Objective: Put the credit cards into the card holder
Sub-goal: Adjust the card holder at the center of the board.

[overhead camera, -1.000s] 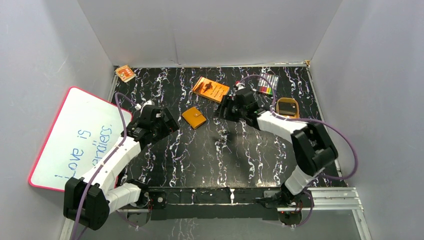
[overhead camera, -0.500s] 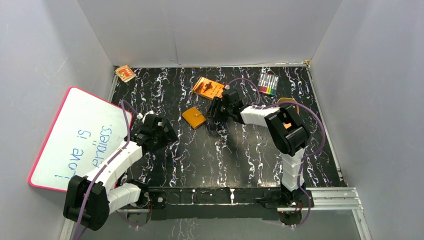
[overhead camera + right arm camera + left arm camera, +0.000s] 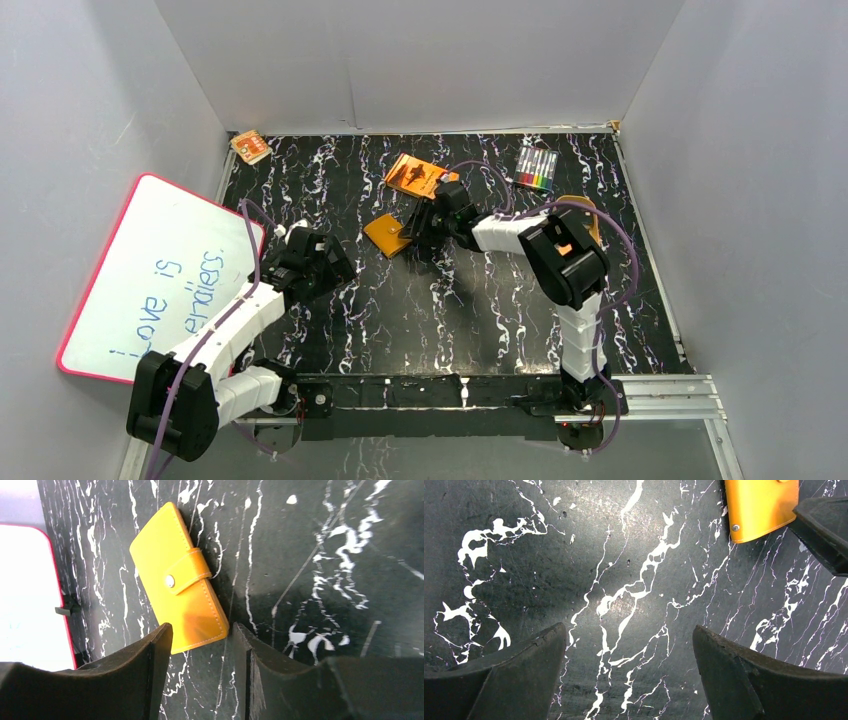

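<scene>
Orange leather, top view: the wallet (image 3: pixel 384 236) lies closed at mid-desk, just in front of the book (image 3: pixel 421 175). Its long axis runs diagonal to the desk (image 3: pixel 500 320) edges.
Right arm, top view: it reaches across to the left, with the right gripper (image 3: pixel 413 228) at the wallet's right end.
Left arm, top view: the left gripper (image 3: pixel 333 262) hangs near the wallet's left side, apart from it.
Cards, top view: none can be made out against the black marbled desk.
Left gripper, left wrist view: the jaws are spread wide over bare desk and hold nothing.
Wallet, left wrist view: only one end shows, at the upper right, well clear of the fingers (image 3: pixel 504 680).
Wallet, right wrist view: the long axis runs from upper left to lower right. The snap tab wraps over the right long edge and is fastened.
Right gripper, right wrist view: the jaws are part-way apart and straddle the wallet's near short end. One fingertip (image 3: pixel 240 645) is at its corner. I cannot tell whether they are pinching it.
Step in hand: probably taking hold of the wallet so it can be opened.
Doing it well: centre the short end between the jaws and grip below the tab. That leaves the snap free for the left gripper. Press lightly, since the leather may slide on the desk.
</scene>
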You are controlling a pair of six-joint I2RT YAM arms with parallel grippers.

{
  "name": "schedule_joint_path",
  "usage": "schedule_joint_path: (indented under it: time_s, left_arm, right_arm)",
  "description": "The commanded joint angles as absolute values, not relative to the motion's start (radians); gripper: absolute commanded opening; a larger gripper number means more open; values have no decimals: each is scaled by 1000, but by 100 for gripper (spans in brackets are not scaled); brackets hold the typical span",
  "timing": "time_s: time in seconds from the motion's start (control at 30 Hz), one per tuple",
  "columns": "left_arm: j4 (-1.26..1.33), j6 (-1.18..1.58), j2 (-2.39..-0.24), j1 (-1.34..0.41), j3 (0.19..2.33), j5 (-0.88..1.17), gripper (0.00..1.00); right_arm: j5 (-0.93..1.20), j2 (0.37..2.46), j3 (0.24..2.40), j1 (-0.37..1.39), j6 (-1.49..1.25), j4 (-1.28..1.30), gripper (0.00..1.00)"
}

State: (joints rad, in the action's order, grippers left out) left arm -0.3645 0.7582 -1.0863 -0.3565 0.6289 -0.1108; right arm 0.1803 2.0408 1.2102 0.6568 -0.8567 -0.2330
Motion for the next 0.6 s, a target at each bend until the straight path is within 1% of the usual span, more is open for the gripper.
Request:
schedule_joint_path:
  time_s: [0.0,0.13,0.3,0.47,0.57]
  left_arm:
    - [-362,748,-1066,-352,640,-94,93]
    - [-364,750,-1057,-351,638,-94,93]
    - [-360,752,-1047,-351,633,-94,93]
    - [-363,748,-1045,-351,636,-88,93]
    - [-363,749,-1041,-351,633,-81,92]
  right_arm:
    - [189,2069,1234,676,-900,-279,53]
    - [184,2063,1206,677,-924,-301,44]
    - [173,2044,1161,678,-939,-334,23]
    - [183,2013,1104,680,-944,-352,0]
    - [184,1960,1039,684,-941,-367,0]
